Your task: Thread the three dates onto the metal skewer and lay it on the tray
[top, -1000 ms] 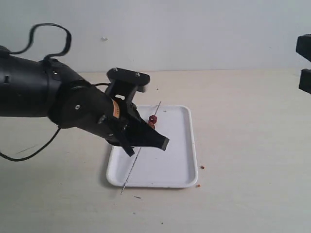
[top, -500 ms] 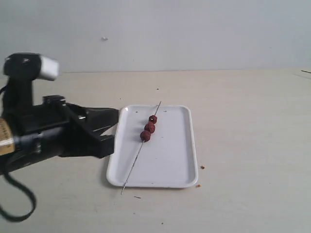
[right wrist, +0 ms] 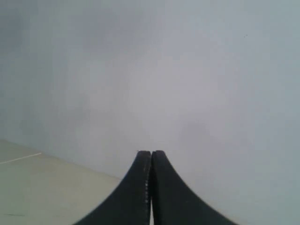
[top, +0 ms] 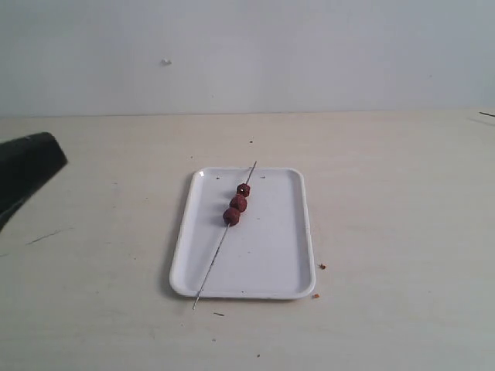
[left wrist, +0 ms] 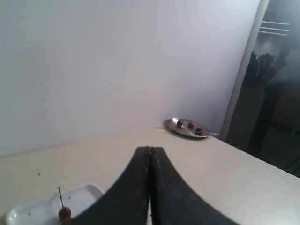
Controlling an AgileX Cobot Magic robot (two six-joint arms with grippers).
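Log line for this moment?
dates: three threaded on skewer | skewer: lying on tray, end overhanging rim | left fingers: shut, empty | right fingers: shut, empty

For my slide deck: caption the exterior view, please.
Three dates threaded on the metal skewer, lying diagonally across the white tray.

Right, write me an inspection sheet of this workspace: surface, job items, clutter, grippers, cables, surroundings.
Surface: beige table, a few faint marks.
Job's things: three dates threaded on the skewer, which lies slantwise on the white tray; its near tip overhangs the rim.
Clutter: brown crumbs on the table by the tray's near right corner; a metal dish with three dark lumps at a far table edge.
Grippers: left gripper shut, holding nothing, away from the tray; right gripper shut, holding nothing.
Cables: nothing seen.
Surroundings: plain pale wall.
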